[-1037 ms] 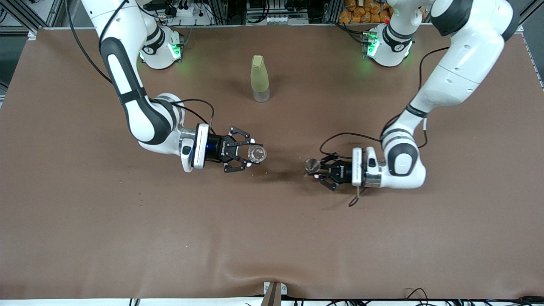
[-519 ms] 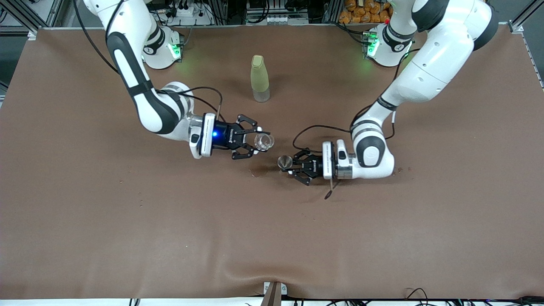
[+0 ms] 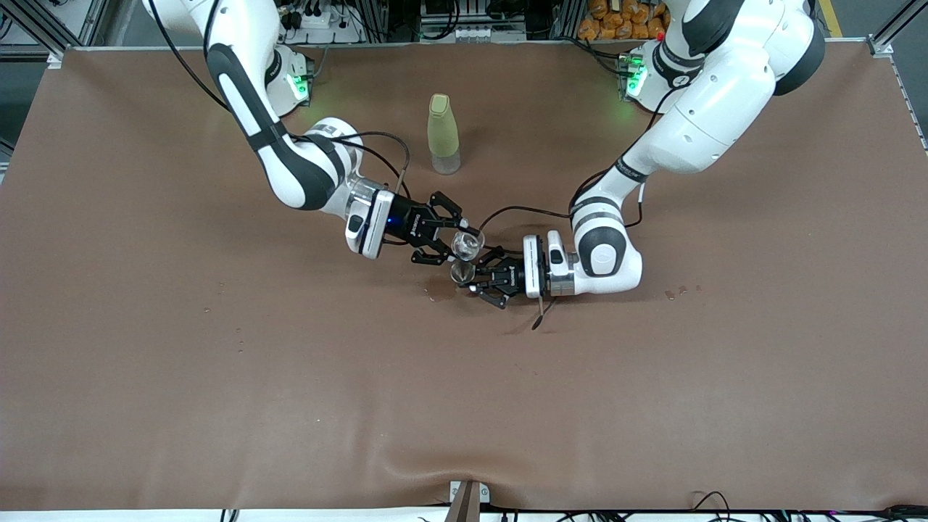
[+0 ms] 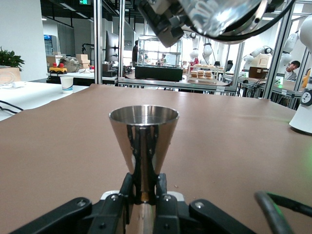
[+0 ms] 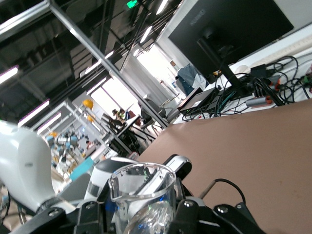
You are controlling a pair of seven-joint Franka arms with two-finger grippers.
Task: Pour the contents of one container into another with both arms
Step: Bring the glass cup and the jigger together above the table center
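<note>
Front view: glass (image 3: 465,245) newly above jigger (image 3: 462,272).

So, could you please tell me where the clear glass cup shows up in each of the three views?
Front view: clear glass cup in the right gripper, tilted above the metal cone cup.
Left wrist view: top edge, over the cone cup.
Right wrist view: low centre.
Shared landmark: the brown table.
</note>
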